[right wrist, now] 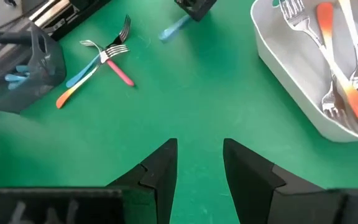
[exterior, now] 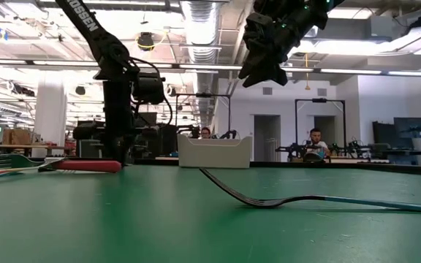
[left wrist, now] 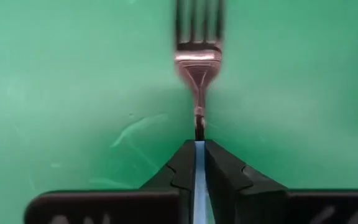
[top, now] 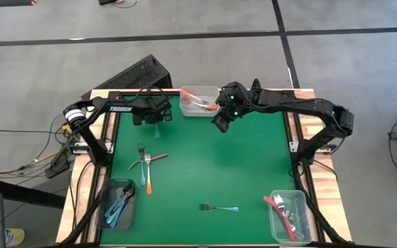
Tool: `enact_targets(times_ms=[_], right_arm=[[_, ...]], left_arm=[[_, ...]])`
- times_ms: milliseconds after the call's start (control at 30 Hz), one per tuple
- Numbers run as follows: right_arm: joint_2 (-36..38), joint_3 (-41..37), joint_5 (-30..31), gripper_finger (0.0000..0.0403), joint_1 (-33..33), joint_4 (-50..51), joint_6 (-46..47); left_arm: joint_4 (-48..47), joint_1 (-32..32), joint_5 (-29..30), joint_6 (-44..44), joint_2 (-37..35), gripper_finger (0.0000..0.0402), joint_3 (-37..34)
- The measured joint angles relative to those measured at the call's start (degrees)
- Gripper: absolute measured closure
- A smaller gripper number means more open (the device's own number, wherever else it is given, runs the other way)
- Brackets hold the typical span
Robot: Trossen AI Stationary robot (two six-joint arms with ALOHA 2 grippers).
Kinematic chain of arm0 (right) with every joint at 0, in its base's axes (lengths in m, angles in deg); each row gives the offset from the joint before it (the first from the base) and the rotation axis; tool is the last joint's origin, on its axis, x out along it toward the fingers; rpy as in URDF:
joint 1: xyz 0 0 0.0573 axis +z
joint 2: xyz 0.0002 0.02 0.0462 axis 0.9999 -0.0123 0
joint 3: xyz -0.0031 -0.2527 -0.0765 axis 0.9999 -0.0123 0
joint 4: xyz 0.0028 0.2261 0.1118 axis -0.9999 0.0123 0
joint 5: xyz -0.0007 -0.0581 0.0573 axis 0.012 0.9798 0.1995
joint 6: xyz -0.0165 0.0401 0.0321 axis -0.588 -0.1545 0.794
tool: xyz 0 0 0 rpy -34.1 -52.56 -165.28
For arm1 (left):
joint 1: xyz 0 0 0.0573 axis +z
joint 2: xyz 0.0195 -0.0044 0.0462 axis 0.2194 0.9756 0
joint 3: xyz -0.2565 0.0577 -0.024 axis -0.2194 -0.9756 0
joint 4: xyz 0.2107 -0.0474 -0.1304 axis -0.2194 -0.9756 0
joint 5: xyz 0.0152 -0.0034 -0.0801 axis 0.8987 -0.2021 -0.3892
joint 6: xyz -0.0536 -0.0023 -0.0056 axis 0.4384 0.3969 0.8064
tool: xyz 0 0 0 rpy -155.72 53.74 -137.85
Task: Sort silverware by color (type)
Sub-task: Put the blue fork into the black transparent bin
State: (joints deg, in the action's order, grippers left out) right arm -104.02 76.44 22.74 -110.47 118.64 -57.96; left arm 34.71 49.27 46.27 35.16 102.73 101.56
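Note:
My left gripper (top: 158,117) is low over the far left of the green mat, shut on a fork with a light blue handle (left wrist: 199,56); its silver tines point away from the fingers. From the right wrist view, the blue handle end (right wrist: 174,26) sticks out beside that gripper. My right gripper (right wrist: 201,168) hangs open above the mat, beside the far bin (top: 200,110), with nothing between its fingers. Three forks (top: 143,165) with red, blue and orange handles lie crossed on the mat's left. Another blue-handled fork (top: 219,207) lies near the front edge. My left gripper pinches the fork's light blue handle (left wrist: 199,155) between its two fingers, close to where the handle meets the metal neck. The fingers come steeply from above. The fork runs straight out of the gap with its tines over the mat; lifted or resting, I cannot tell.
The far bin holds orange-handled forks (right wrist: 328,37). A clear bin (top: 116,203) at the near left holds blue-handled ones, and a clear bin (top: 289,215) at the near right holds red-handled ones. The mat's middle (top: 205,158) is bare.

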Motion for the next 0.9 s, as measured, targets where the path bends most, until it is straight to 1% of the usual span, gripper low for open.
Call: enact_targets(times_ms=[100, 267, 333, 400, 533, 633, 767, 833, 900], right_arm=[[0.05, 0.0, -0.08, 0.0249, 0.16, 0.02, 2.91], [0.83, 0.0, 0.2, 0.0249, 1.93, -0.28, 8.56], [0.75, 0.0, 0.22, 0.0249, 2.76, -0.14, 12.53], [0.3, 0.0, 0.27, 0.0249, 3.65, -0.84, 16.11], [-2.41, -0.05, 1.11, 0.0249, 5.61, -6.06, 23.56], [-4.18, -0.07, 1.7, 0.0249, 7.19, -12.99, 29.8], [-5.99, -0.07, 5.82, 0.0249, 10.12, -24.15, 35.57], [-6.75, -0.07, 8.08, 0.0249, 11.6, -29.12, 37.27], [-6.95, -0.04, 10.71, 0.0249, 12.93, -32.45, 37.83]], left_arm=[[0.27, 0.03, -0.83, -4.03, 0.0, 0.0393, 0.0], [0.44, -0.18, -7.3, -11.2, -2.12, 0.0398, -0.28], [0.25, -1.94, -9.65, -15.9, -4.93, 0.0399, -0.39], [1.34, -4.01, -10.75, -21.01, -8.74, 0.0399, -0.33], [3.34, -8.68, -14.27, -33.03, -17.23, 0.04, -0.28], [4.73, -13.53, -13.48, -39.55, -23.86, 0.04, -0.22], [4.84, -19.76, -6.33, -49.2, -30.56, 0.0401, -0.22], [4.73, -22.81, -4.24, -53.92, -32.9, 0.0401, -0.2], [4.6, -25.36, -3.36, -56.42, -34.44, 0.0401, -0.2]])
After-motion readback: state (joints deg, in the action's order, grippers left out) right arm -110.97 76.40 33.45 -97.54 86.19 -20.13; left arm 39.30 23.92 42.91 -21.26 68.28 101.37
